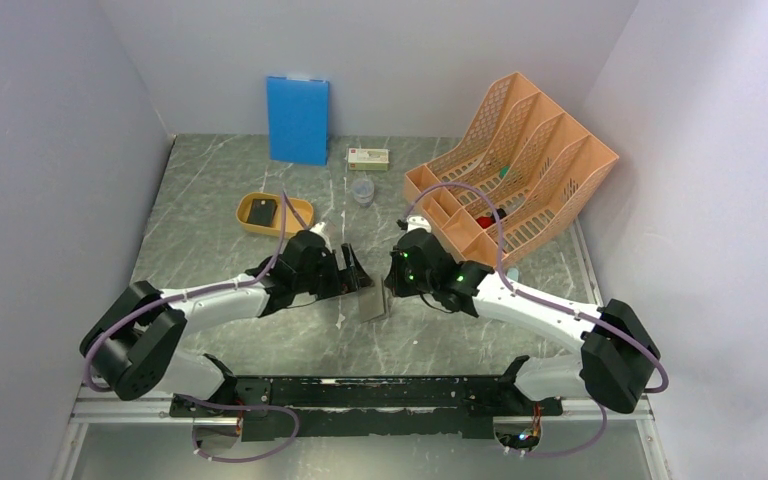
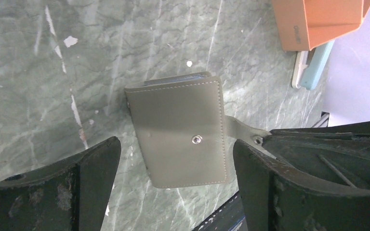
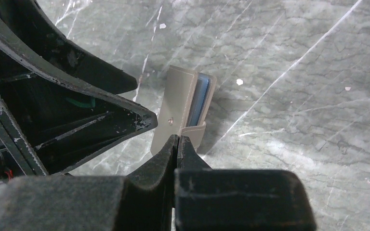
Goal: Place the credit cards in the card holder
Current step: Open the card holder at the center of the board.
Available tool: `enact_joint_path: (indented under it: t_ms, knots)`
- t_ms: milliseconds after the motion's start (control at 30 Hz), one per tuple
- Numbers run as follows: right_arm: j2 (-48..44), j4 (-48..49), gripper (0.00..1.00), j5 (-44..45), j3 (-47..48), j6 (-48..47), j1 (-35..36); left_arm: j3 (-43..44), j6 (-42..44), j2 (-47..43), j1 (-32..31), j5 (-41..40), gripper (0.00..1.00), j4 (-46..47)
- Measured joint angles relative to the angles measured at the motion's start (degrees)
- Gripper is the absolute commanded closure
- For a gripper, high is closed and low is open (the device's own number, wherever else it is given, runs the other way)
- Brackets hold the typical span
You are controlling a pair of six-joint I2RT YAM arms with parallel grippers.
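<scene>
The grey card holder [image 2: 180, 132] is folded shut, its snap stud [image 2: 196, 139] facing the left wrist camera. My left gripper [image 2: 176, 144] is open, one finger on each side of the holder and neither touching it. My right gripper [image 3: 177, 139] is shut on the holder's strap tab [image 2: 243, 129]. The holder [image 3: 178, 103] shows a pale blue inner edge in the right wrist view. From above, the card holder [image 1: 372, 300] sits between both grippers at the table's middle. One dark credit card [image 1: 262, 210] lies in the yellow tray [image 1: 300, 212].
A blue board [image 1: 298, 120] leans on the back wall. An orange file organiser [image 1: 515, 165] stands at the back right. A small box [image 1: 368, 157] and a small cup [image 1: 362, 190] sit behind the grippers.
</scene>
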Motion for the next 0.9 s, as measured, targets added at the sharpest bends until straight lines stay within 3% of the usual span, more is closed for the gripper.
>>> enact_joint_path:
  t_ms: [467, 900]
  knots:
    - [-1.18, 1.18, 1.0, -2.95, -0.44, 0.13, 0.0, 3.58, 1.66, 2.93, -1.95, 0.52, 0.14, -0.55]
    - [-2.43, 2.05, 1.0, -3.82, -0.74, 0.2, 0.0, 3.82, 2.27, 5.31, -2.32, 0.46, 0.43, -2.05]
